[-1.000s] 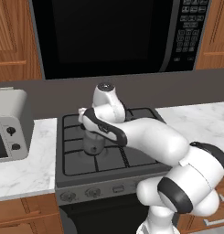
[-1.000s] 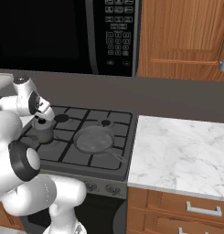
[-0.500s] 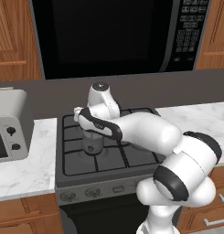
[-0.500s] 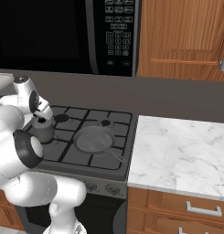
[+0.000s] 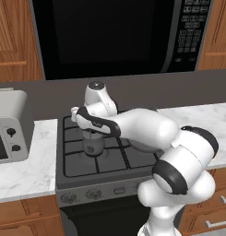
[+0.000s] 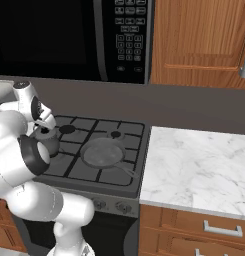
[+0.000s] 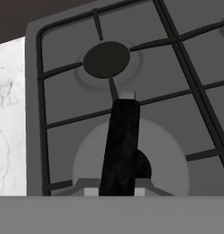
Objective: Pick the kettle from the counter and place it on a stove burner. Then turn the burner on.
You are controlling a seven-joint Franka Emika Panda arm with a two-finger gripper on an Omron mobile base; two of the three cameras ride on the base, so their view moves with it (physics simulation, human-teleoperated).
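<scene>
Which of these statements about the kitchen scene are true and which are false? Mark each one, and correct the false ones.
1. The kettle is over the stove's front left grate. True.
2. The kettle is still on the white marble counter. False: it is over the stove, not on the counter.
3. A flat grey pan lies on the stove to the right of the kettle. True.
4. The gripper is over the pan. False: it is above the kettle, at its black handle.
5. The microwave above the stove has its door open. False: it is closed.
</scene>
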